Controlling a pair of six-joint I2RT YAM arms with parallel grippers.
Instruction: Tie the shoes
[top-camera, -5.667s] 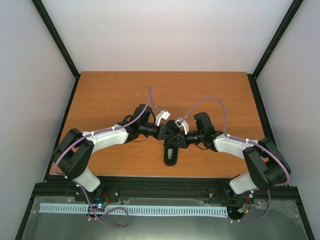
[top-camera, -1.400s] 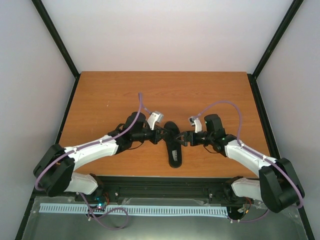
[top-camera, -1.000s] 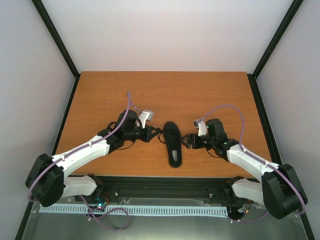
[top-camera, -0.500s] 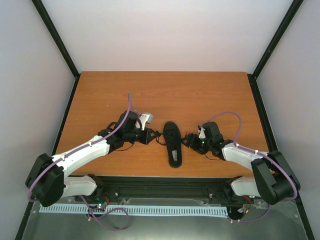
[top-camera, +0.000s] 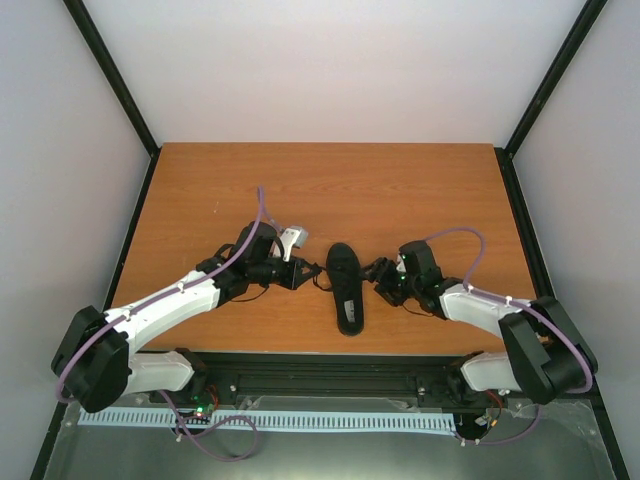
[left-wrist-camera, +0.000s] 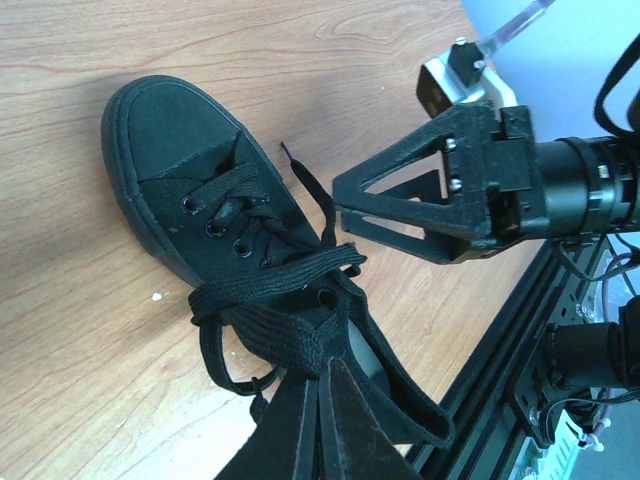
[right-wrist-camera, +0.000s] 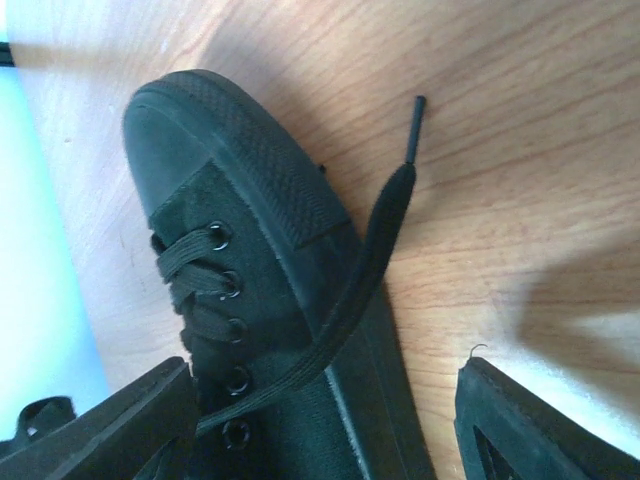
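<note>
Shoe (top-camera: 346, 290) sits mid-table (top-camera: 420, 185), toe pointing away from the bases. Its heel is near the front edge, where the black rail (top-camera: 330, 362) runs across. Bare wood stretches from the toe to the far edge and out to both sides. The white walls (top-camera: 60, 150) close in left, right and back.

I have the left gripper (top-camera: 310, 272) just beside the shoe's left side. In the left wrist view its fingers are pressed together on a flat lace (left-wrist-camera: 262, 325), which is bunched in a slack loop over the shoe at the fingertips.

The right gripper (top-camera: 377, 276) is just beside the shoe's right side. In the right wrist view its fingers are spread wide and hold nothing. Between them lies the toe side of the shoe, and a loose lace end (right-wrist-camera: 372, 255) is draped over the sole edge. Its tip sticks up in the air.

In the way:
- The two grippers face each other across the shoe with only its width between them.
- Both forearms lie low over the near table, elbows out toward the near corners.
- A purple cable (top-camera: 261, 212) arcs up above the left wrist.
- Laces cross over the tongue, slack.
</note>
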